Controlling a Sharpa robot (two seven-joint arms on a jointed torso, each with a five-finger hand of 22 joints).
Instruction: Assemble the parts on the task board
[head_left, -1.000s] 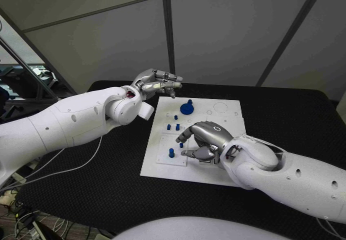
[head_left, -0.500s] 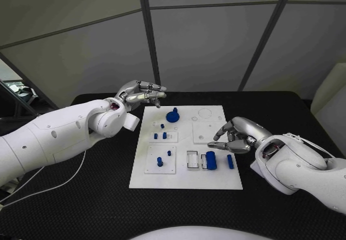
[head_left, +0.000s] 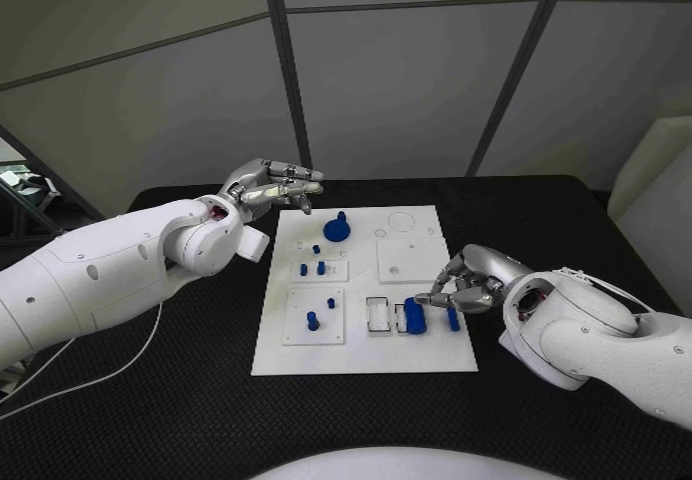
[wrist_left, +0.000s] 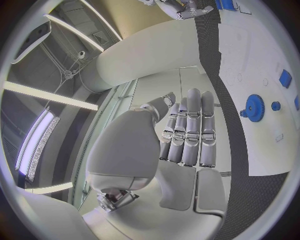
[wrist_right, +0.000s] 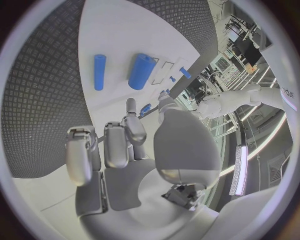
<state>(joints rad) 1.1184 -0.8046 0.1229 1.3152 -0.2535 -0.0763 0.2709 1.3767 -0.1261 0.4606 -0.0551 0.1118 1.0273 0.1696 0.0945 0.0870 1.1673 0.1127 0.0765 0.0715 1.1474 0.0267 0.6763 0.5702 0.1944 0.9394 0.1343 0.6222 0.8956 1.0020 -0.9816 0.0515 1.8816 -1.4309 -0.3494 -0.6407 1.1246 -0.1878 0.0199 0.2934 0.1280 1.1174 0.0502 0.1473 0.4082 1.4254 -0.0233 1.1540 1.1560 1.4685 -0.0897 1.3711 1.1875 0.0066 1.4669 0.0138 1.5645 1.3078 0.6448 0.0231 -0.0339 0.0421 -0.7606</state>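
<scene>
The right hand (head_left: 464, 283) hovers with fingers curled and empty over the right edge of the white task board (head_left: 418, 355) mid-table, just beside a thick blue cylinder (head_left: 414, 315) and a thin blue rod (head_left: 453, 319) lying there, while the left hand (head_left: 270, 186), fingers together and empty, hangs past the board's far left corner near the blue gear (head_left: 338, 229), bare black table (head_left: 144, 380) lying all round.
</scene>
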